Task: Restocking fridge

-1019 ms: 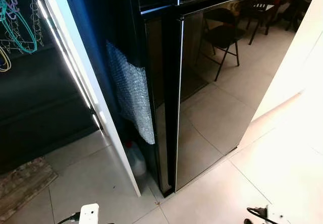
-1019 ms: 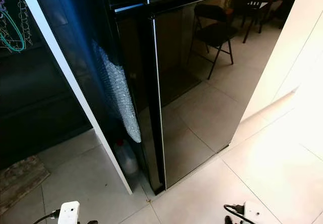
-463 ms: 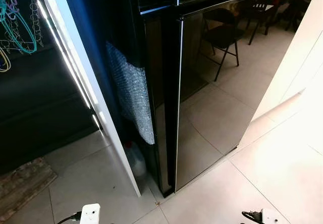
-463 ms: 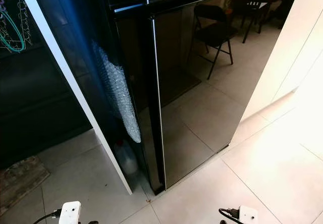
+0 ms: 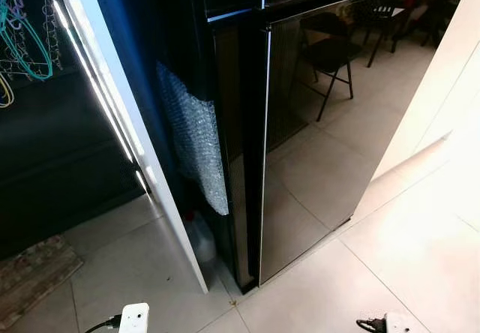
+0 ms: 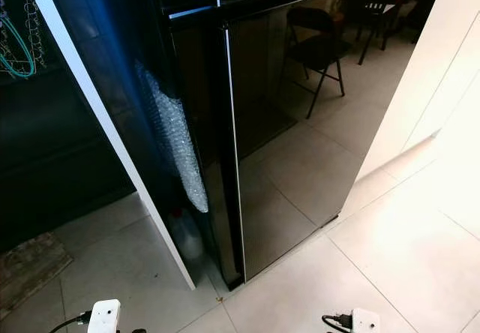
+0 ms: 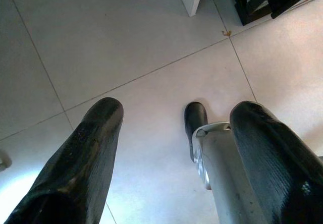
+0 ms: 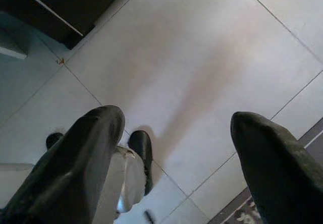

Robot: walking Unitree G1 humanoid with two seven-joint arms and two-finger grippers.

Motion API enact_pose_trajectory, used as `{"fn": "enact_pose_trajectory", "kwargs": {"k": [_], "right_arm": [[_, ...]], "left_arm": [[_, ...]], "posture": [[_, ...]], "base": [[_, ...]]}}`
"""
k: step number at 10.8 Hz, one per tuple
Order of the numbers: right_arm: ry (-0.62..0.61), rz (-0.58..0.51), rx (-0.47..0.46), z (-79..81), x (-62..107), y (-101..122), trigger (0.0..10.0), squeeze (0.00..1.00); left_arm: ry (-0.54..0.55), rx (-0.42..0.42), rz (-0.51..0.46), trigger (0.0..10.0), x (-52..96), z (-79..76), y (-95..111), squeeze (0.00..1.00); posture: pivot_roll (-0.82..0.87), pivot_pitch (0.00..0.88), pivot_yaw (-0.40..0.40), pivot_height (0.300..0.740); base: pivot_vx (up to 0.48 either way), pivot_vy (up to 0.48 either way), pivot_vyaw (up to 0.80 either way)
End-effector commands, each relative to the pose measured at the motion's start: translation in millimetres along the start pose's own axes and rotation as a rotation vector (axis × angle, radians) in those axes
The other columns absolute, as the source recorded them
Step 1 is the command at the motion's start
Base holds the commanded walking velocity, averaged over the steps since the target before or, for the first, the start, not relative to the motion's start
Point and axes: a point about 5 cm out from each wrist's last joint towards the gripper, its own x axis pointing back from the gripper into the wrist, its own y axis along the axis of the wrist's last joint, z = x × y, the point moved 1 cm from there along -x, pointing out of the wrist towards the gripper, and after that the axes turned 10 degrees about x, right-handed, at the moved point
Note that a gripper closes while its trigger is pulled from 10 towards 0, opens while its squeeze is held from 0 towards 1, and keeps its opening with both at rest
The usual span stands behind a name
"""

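Observation:
A tall black fridge (image 5: 322,123) stands in front of me. Its glossy lower door is closed and reflects folding chairs and floor tiles. A sheet of bubble wrap (image 5: 195,142) hangs on its left side. Both arms hang low, with their white wrist pieces (image 5: 133,318) (image 5: 390,323) at the bottom edge of the eye views. My left gripper (image 7: 176,110) is open over bare floor tiles, nothing between its fingers (image 7: 91,148). My right gripper (image 8: 176,118) is also open and holds nothing.
A white upright panel (image 5: 127,100) stands left of the fridge, with a clear plastic bottle (image 5: 201,235) on the floor in the gap. A worn rug (image 5: 34,273) lies at far left below hanging hangers (image 5: 22,25). A white wall (image 5: 450,70) borders the right. My own foot (image 7: 195,120) stands below.
The right arm's white wrist piece has drifted slightly lower and leftward at the bottom edge. The fridge door stays closed.

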Motion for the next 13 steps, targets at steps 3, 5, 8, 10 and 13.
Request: {"fn": "enact_pose_trajectory", "kwargs": {"k": [3, 5, 8, 10, 13], "right_arm": [[0.008, 0.027, 0.031, -3.6, 2.8, -10.1, 10.0, 0.00], [-0.005, 0.031, -0.019, -5.8, 3.6, -12.8, 10.0, 0.00], [-0.012, 0.035, -0.023, -7.4, 4.0, -13.9, 10.0, 0.00], [-0.011, 0.033, -0.034, -7.9, 4.3, -14.4, 10.0, 0.00], [-0.010, 0.035, -0.031, -8.7, 4.5, -14.5, 10.0, 0.00]], "left_arm": [[0.009, -0.014, 0.015, 10.0, 1.3, 3.6, -5.2, 0.00], [0.008, -0.010, 0.014, 10.0, 1.2, 3.3, -4.8, 0.00], [0.008, -0.006, 0.013, 10.0, 0.9, 3.5, -3.6, 0.00], [0.009, -0.004, 0.013, 10.0, 0.9, 3.4, -3.3, 0.00], [0.008, -0.002, 0.011, 10.0, 0.8, 3.2, -2.8, 0.00]], "posture": [[-0.14, 0.000, 0.012, 0.740], [-0.14, 0.000, 0.012, 0.740], [-0.15, 0.000, 0.014, 0.740], [-0.14, 0.000, 0.014, 0.740], [-0.14, 0.000, 0.016, 0.740]], "base": [[0.000, 0.000, 0.73], [0.000, -0.262, 0.00], [0.000, -0.282, 0.00], [0.000, -0.283, 0.00], [0.000, -0.280, 0.00]]}}
